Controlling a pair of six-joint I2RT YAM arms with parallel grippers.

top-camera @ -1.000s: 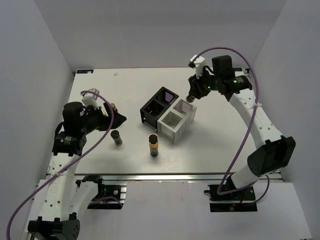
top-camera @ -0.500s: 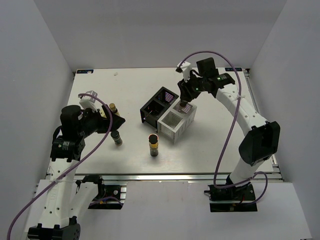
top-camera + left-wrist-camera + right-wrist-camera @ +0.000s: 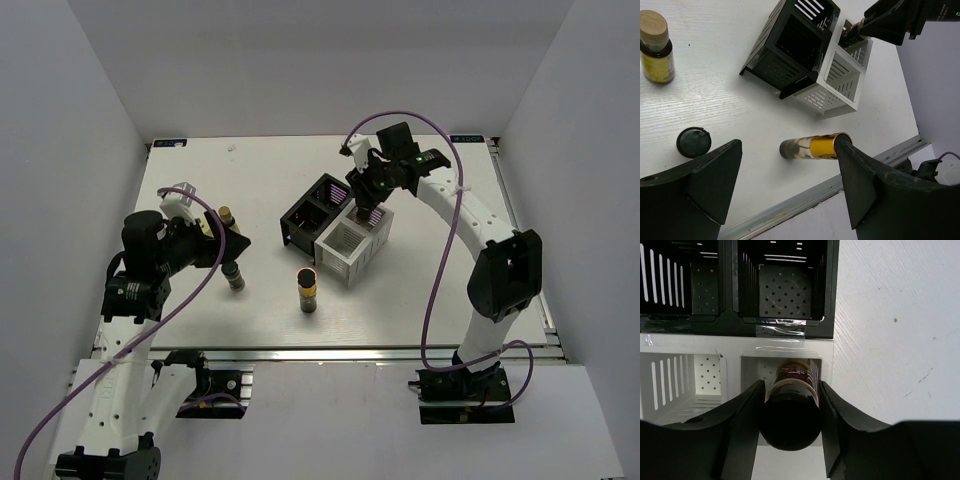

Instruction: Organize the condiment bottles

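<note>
We judge the task barely begun: on the worktop point(image 3: 450, 280), the rack's point(image 3: 332, 265) compartments look bare, the right claw point(image 3: 367, 208) clamps a dark-capped bottle point(image 3: 790, 415) at the mouth of a white one, and the left claw point(image 3: 790, 146) hangs spread above three loose bottles. The left wrist view tells them apart: tan-capped bottle point(image 3: 655, 47), black-capped bottle point(image 3: 694, 141), amber bottle point(image 3: 821, 146); the right wrist view looks straight down into the compartments.

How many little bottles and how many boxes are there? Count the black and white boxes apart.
Bottles: 4
Black box: 1
White box: 1
Total: 6
</note>
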